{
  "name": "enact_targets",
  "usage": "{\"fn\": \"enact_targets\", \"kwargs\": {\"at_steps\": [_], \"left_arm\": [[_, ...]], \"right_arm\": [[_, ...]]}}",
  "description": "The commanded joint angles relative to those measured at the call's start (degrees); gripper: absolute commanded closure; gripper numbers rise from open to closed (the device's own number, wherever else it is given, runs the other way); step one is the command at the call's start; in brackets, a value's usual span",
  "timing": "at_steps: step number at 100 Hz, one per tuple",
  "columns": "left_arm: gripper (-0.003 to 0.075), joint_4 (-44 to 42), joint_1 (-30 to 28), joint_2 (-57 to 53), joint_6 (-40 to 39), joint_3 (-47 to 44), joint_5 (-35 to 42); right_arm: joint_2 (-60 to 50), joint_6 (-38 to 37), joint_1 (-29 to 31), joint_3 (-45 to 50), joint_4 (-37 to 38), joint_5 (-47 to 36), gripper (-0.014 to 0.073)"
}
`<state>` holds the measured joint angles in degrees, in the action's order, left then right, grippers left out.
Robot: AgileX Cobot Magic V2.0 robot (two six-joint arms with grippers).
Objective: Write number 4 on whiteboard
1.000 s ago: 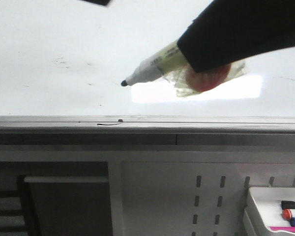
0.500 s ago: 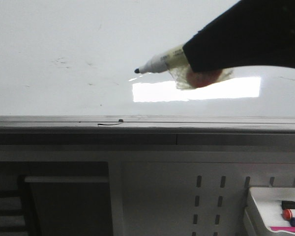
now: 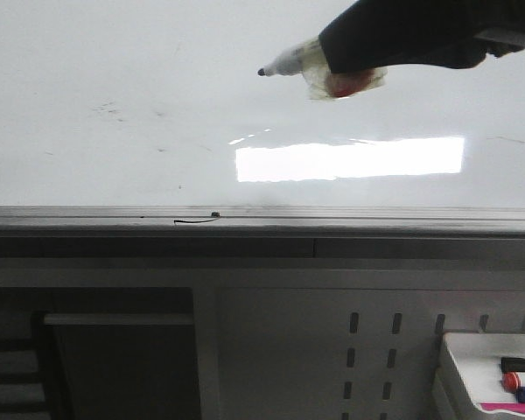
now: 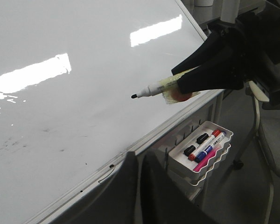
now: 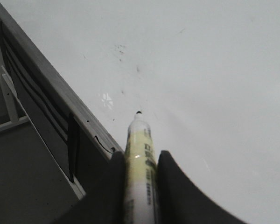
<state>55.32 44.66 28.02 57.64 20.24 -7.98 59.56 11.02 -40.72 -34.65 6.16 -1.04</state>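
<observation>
No "4" anywhere yet on the big glossy white whiteboard (image 3: 114, 70), which fills the upper half of the front frame above its grey metal rail (image 3: 262, 219); I only see faint smudges. The right gripper (image 5: 140, 186), upper right there, is clamped on a pale yellow-barrelled black-tip marker (image 3: 289, 63) whose tip hangs above the board. I'd lower it gently and keep pressure light and even. Left gripper (image 4: 137, 163): fingers nearly together, holding nothing.

A white perforated panel (image 3: 367, 350) carries a marker tray (image 3: 472, 372) below.
</observation>
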Motion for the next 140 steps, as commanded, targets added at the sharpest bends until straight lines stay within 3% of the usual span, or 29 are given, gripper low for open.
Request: {"fn": "enact_targets", "kwargs": {"at_steps": [1, 36, 75, 140], "left_arm": [[0.0741, 1.06, -0.22, 0.02, -0.56, 1.77, 2.67], [0.0741, 1.06, -0.22, 0.02, -0.56, 1.77, 2.67], [0.0741, 1.06, -0.22, 0.02, -0.56, 1.77, 2.67], [0.0741, 1.06, -0.22, 0.02, -0.56, 1.77, 2.67]], "right_arm": [[-0.78, -0.33, 0.48, -2.05, 0.05, -4.40, 0.0646], [-1.93, -0.33, 0.48, -2.05, -0.58, -6.86, 0.0646], [-1.71, 2.29, 0.48, -1.94, -16.14, -12.35, 0.0646], [1.24, 5.24, 0.70, -1.94, -16.38, -14.32, 0.0646]]}}
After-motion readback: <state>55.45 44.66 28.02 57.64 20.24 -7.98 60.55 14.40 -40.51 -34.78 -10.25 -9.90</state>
